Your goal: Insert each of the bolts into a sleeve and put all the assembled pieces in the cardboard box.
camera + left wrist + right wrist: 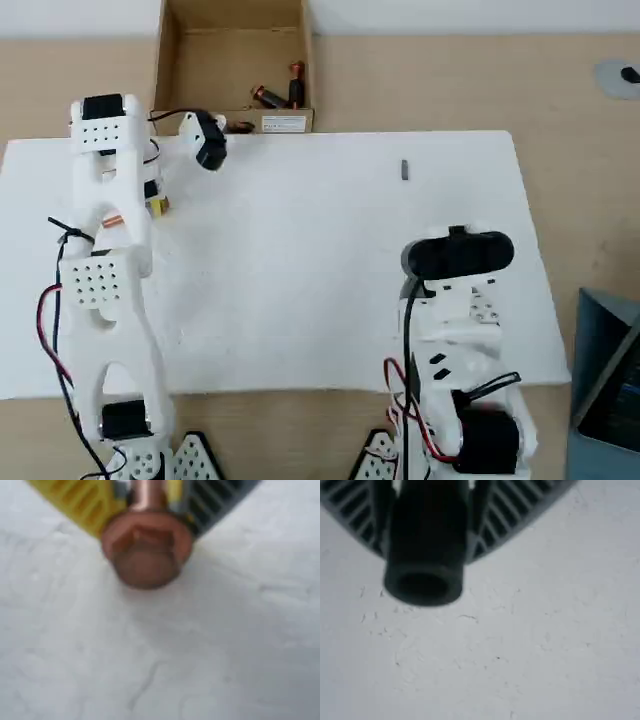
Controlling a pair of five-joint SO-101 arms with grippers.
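Well, on the left the left claw (150, 495) is closed on a copper bolt (147, 550). Its yellow finger and its dark finger pinch the shank, and the hex head sticks out low over the white sheet (300, 260) on the worktop (560, 110). The far end of the shank is hidden between the fingers.

Further along at the back stands the box (170, 70), with a few copper-and-dark pieces (278, 93) lying in it that look to be finished ones. One small dark piece (405, 169) lies loose on the sheet near its back edge, too small to tell whether it is a bolt or a sleeve.

On the right the right claw (427, 500) is clamped on a black sleeve (424, 565), open bore outward, just above the sheet.

To my eye the step in hand is the mating of this pair. Each arm has its half, but the two are well apart and nothing is joined yet. The next move calls for bringing the claws together over the middle of the sheet and lining the shank's free end up with the bore. The bolt then has to slide in straight, since a small tilt would likely jam it at the rim.
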